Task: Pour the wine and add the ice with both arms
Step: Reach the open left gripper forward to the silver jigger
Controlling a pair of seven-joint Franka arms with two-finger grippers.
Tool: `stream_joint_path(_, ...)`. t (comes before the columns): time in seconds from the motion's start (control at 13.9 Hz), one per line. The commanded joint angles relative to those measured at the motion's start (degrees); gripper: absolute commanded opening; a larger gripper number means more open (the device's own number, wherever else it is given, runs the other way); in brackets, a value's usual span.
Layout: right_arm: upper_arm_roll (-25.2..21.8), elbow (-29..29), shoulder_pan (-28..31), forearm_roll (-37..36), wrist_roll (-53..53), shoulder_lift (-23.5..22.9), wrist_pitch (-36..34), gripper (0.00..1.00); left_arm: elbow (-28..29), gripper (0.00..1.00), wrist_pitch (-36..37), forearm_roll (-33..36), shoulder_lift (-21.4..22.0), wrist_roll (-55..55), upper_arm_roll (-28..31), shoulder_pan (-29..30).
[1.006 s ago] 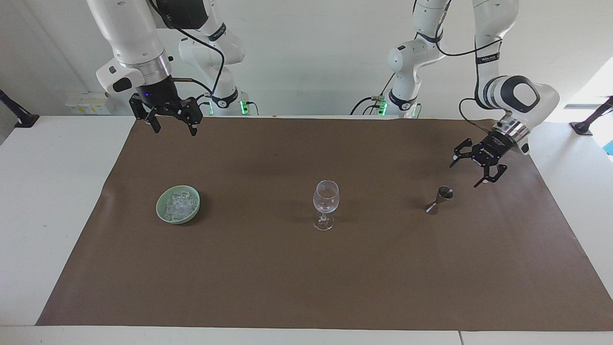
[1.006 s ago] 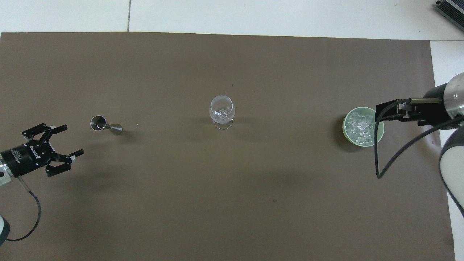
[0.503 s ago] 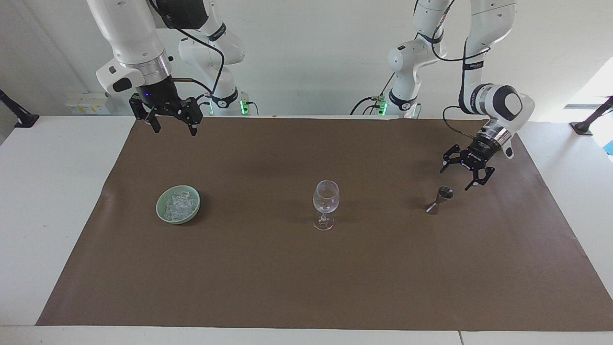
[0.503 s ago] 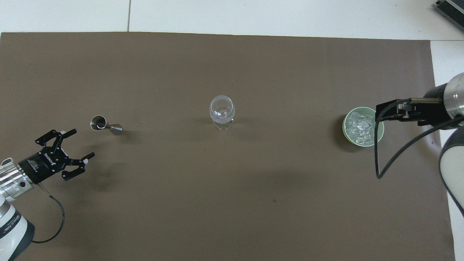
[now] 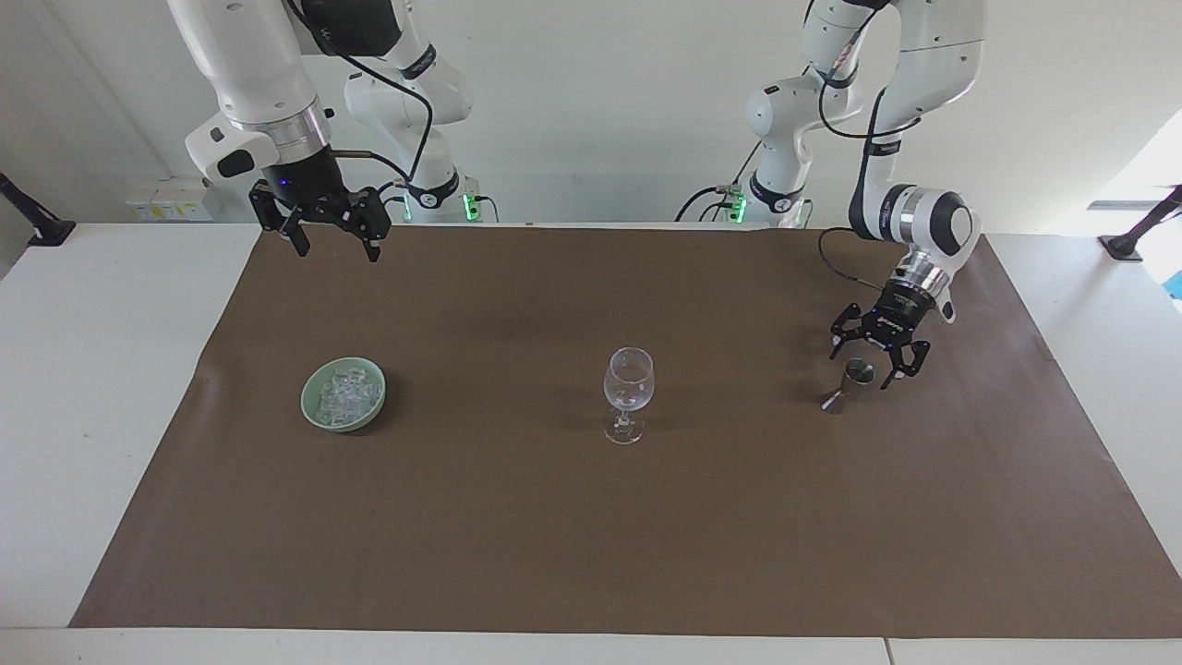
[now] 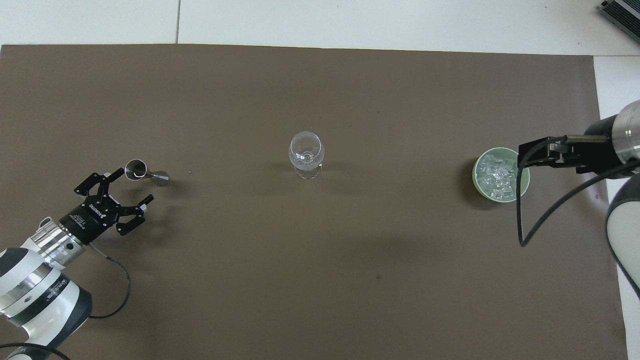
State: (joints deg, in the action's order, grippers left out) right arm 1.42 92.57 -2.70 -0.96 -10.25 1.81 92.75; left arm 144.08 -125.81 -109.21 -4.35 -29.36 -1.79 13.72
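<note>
Brown matte sheet (image 5: 554, 536), flat and paper-like, covers most of the white table (image 5: 102, 388).

Ice (image 5: 349, 392): a heap of small clear glassy cubes, jumbled, with no common long axis. It lies in a round pale green bowl (image 5: 314, 416) with a smooth glazed look, toward the right arm's end of the table; in the overhead view the bowl (image 6: 476, 182) sits at about 3 o'clock from the wine glass (image 6: 306, 150).

The wine glass (image 5: 628, 380) is clear and stemmed, with a rounded bowl and a disc foot, upright mid-sheet, mouth up.

The jigger (image 5: 848, 385) is grey metal, an hourglass of 2 cones, toward the left arm's end. In the overhead view the jigger (image 6: 145, 172) lies at 9 o'clock from the glass, well apart from it. It stands upright.

Left gripper (image 5: 870, 362): black, 2 fingers spread apart, angled down, with the jigger's rim between the tips in the facing view; contact cannot be told. In the overhead view the left gripper (image 6: 134, 186) sits at about 7 o'clock from the jigger.

Right gripper (image 5: 334, 242): black, fingers apart, raised, holding nothing. In the overhead view the right gripper (image 6: 537, 150) overlaps the bowl's edge.
</note>
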Motion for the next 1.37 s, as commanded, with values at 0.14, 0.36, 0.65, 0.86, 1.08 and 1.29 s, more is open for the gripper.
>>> stream_joint_path(0.14,0.2,-0.2,0.2,0.1,0.6,0.1,-0.5,1.00,0.6,1.00,-1.7,-7.6,-1.1,3.3,0.5,-3.3)
stream_joint_path(0.36,0.2,-0.2,0.2,0.2,0.6,0.1,-0.5,1.00,0.3,1.00,-2.0,-11.4,-2.2,4.6,0.3,-4.2)
stream_joint_path(0.65,0.2,-0.2,0.2,0.2,0.6,0.1,-0.5,1.00,0.0,0.90,-2.0,-13.6,-2.3,5.9,0.3,-4.8)
stream_joint_path(0.86,0.2,-0.2,0.2,0.2,0.6,0.1,-0.5,1.00,0.0,0.81,-2.2,-13.6,-2.4,5.9,0.4,-4.8)
stream_joint_path(1.08,0.2,-0.2,0.2,0.2,0.6,0.2,-0.5,1.00,0.0,0.55,-2.2,-13.6,-2.4,5.9,0.3,-4.8)
stream_joint_path(1.29,0.2,-0.2,0.2,0.2,0.6,0.1,-0.5,1.00,-0.1,0.39,-2.4,-13.6,-2.6,5.8,0.4,-4.7)
